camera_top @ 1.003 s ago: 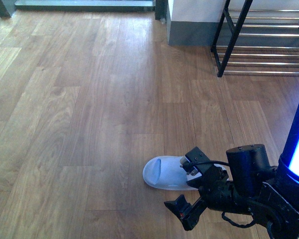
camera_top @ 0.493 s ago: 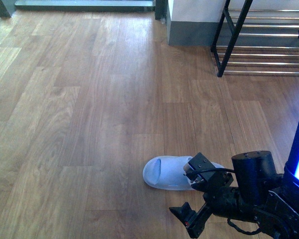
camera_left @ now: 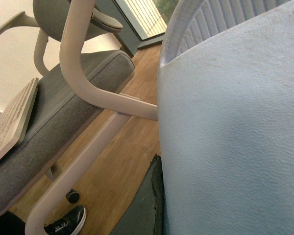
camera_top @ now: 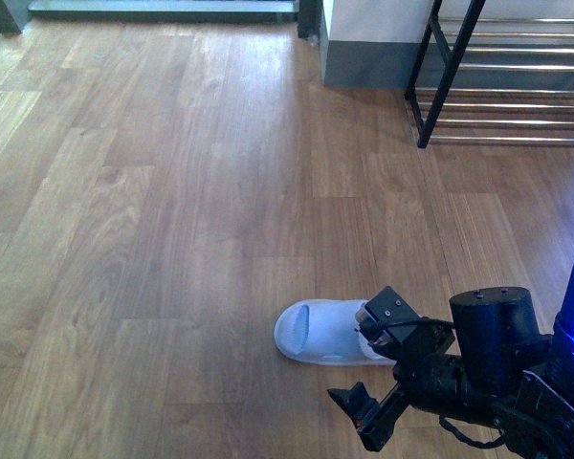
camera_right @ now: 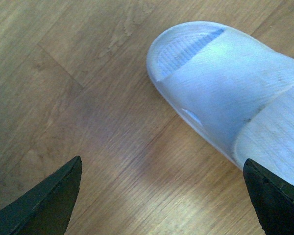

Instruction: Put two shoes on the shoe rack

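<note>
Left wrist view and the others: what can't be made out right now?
- Left wrist view: a pale slipper fills about the right half of the frame; whether it's gripped can't be told.
- Front view: the floor slipper has its heel hidden behind the right gripper.
- Front view: the shoe rack is cut by the frame edges.

The front view shows one pale blue slide (camera_top: 320, 333). About the right half of the left wrist view is filled by another slide (camera_left: 235, 122) of the same colour, probably a second one, which makes two. There is one shoe rack (camera_top: 450, 72); its chrome bars are cut off at the picture's edge, so the tiers cannot be counted. One robot arm (camera_top: 488, 335) shows, with one right gripper (camera_top: 356, 352) and two dark fingertips (camera_right: 54, 200). There is also one grey office chair (camera_left: 83, 83), one caster (camera_left: 72, 197) and one black sneaker (camera_left: 66, 224).
</note>
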